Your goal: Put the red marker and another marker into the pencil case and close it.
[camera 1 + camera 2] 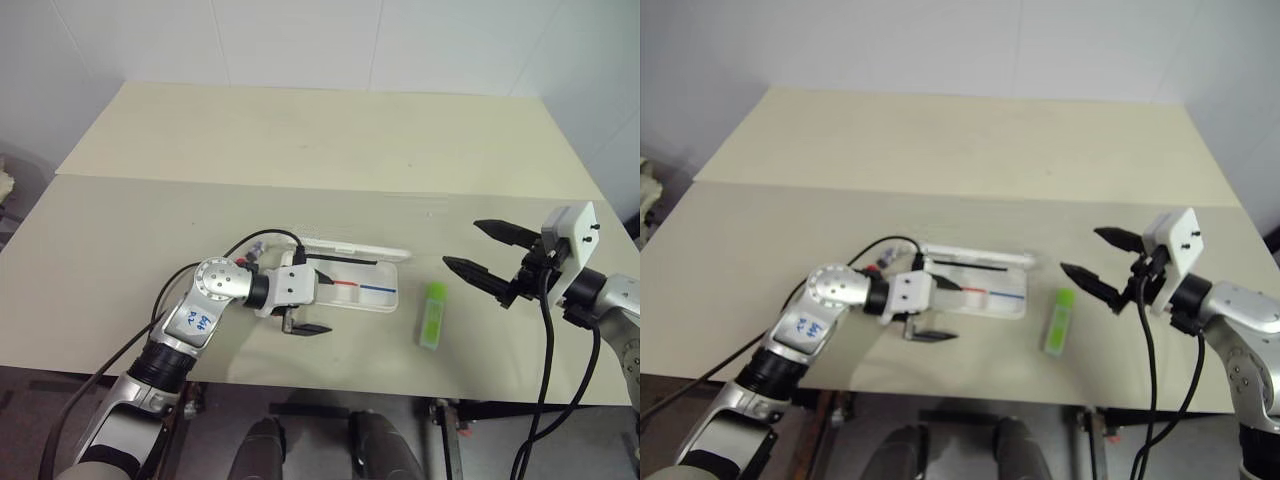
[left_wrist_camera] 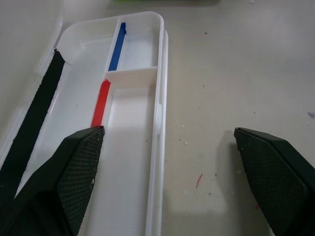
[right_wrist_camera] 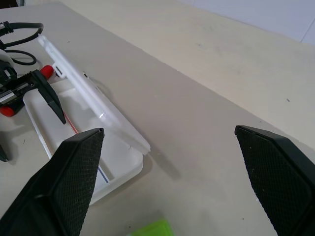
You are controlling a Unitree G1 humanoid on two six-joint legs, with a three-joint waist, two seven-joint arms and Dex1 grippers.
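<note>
The white pencil case [image 1: 394,292] lies open on the table, its lid [image 1: 360,248] tilted up at the back. A red and a blue line run along the inside of the case. My left gripper [image 1: 325,295] is open at the case's left end, with one finger over the tray and the other over the table in front. Nothing sits between its fingers. A red end of the red marker [image 3: 47,72] shows beside that gripper at the case's left end. The rest of the marker is hidden, and I cannot tell whether it is inside. The green marker [image 1: 433,315] lies just right of the case. My right gripper [image 1: 460,242] hovers open further right.
The pale table [image 1: 300,140] has a seam running across its middle, and its front edge is close below the case. A black cable [image 1: 270,235] loops over my left wrist. A black strip [image 2: 34,113] lies along the case's far wall.
</note>
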